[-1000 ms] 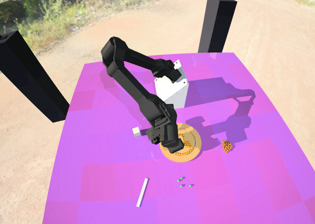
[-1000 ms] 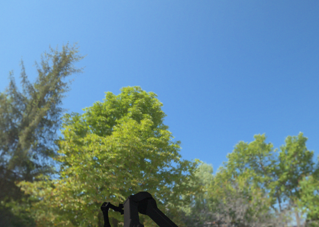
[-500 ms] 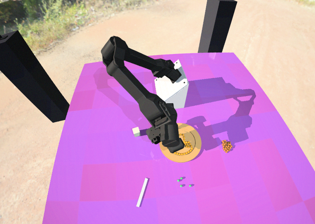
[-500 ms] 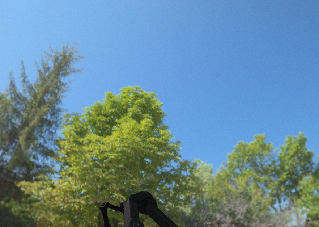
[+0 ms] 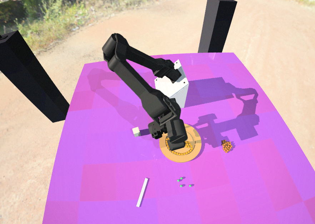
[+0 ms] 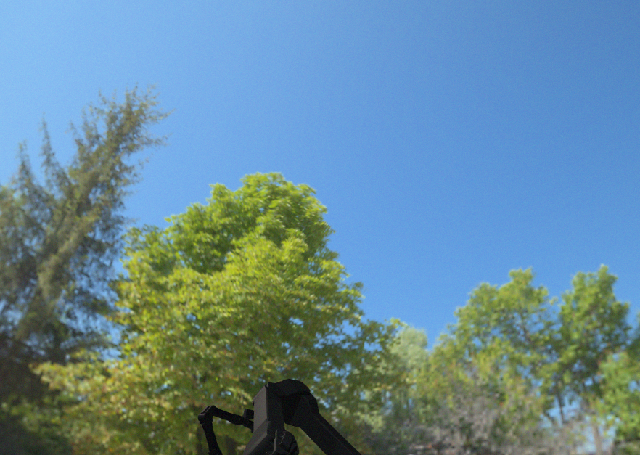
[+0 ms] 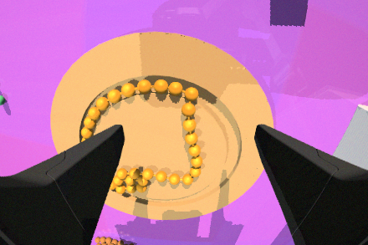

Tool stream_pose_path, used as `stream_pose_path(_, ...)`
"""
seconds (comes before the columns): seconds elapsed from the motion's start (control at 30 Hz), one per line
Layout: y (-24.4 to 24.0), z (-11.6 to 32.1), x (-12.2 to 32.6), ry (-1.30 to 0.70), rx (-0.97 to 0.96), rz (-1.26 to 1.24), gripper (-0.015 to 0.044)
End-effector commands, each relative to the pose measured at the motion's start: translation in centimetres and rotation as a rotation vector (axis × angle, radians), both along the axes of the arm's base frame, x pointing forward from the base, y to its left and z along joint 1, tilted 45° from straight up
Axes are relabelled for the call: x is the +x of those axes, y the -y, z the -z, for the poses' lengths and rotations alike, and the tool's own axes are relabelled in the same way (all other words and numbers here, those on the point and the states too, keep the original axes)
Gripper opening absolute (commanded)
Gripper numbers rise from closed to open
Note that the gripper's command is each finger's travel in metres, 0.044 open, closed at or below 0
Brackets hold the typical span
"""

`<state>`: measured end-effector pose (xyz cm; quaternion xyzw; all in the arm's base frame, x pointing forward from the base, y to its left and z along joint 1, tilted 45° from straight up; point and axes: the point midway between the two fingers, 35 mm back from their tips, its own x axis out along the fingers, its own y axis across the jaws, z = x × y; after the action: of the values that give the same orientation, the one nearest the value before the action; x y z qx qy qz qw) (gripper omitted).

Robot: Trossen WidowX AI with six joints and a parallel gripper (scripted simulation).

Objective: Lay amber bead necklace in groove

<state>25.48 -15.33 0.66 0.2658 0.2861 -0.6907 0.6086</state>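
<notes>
The amber bead necklace lies on the round bead board. In the wrist view its upper and left run follows the groove. At the upper right it bends off and crosses the inner disc, short of the groove's right side. It turns left at the bottom and ends in a bunch at the lower left, partly behind the left finger. My gripper is open above the board, the strand in view between its fingertips but not held. In the top view the arm hides the fingertips and part of the necklace.
A darker orange bead pile lies right of the board. Several green beads and a white bar lie in front. A cream cube is on the left. A white box stands behind, under the arm's base.
</notes>
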Motion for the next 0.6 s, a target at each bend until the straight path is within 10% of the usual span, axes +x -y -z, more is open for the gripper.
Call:
stream_pose_path(0.0, -0.6, -0.5, 0.1, 0.036, -0.010, 0.038, 0.0204)
stream_pose_path(0.13, -0.3, -0.3, 0.1, 0.036, -0.010, 0.038, 0.0120)
stream_pose_path(0.57, 0.6, 0.7, 0.2, 0.046, -0.009, 0.035, 0.0120)
